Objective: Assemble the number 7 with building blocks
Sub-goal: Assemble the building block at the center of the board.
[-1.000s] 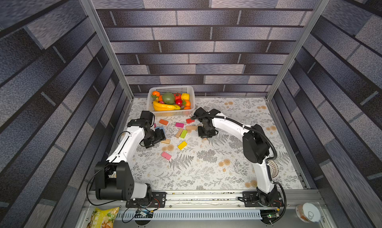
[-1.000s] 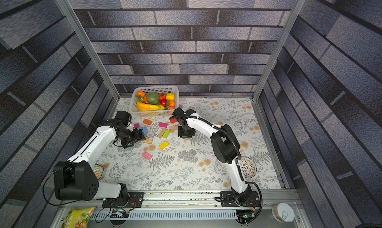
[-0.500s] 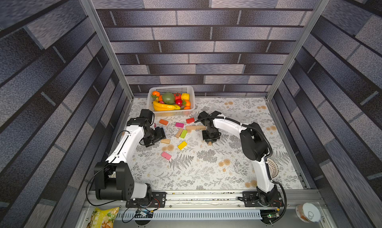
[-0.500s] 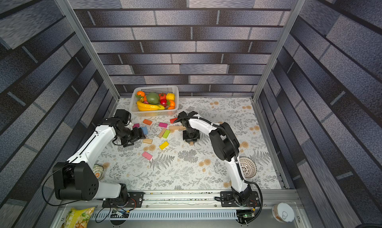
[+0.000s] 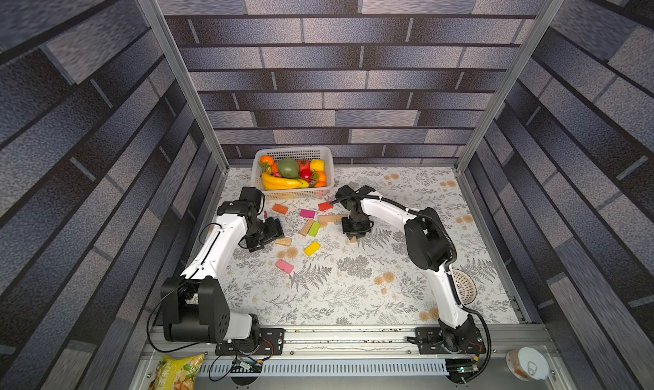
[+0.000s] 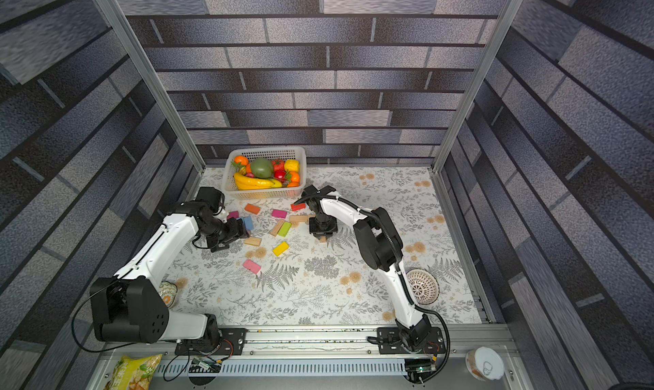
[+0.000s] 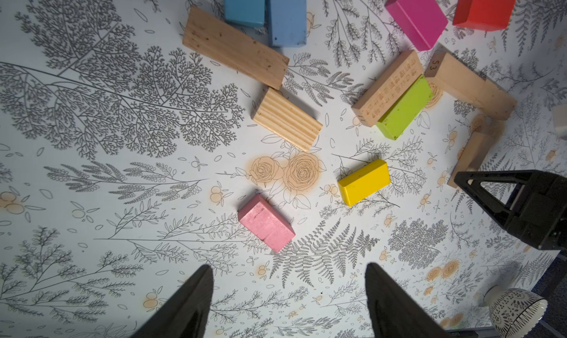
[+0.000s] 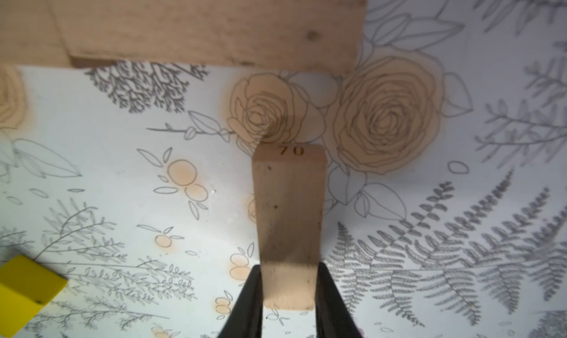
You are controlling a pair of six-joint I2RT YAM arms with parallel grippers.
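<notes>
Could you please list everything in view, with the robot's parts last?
basket: one, white, by the back wall
toy fruit: several, mixed colours, in the basket
painted blocks: about nine, mixed colours, scattered before the basket
tan blocks: at least four, plain wood, among them
held tan block: one, plain wood, in the right gripper
patterned bowl: one, white, beside the right arm
snack bag: one, yellow, front ledge
can: one, white-lidded, front ledge
left gripper: one, black, open, empty
right gripper: one, black, shut on that block
</notes>
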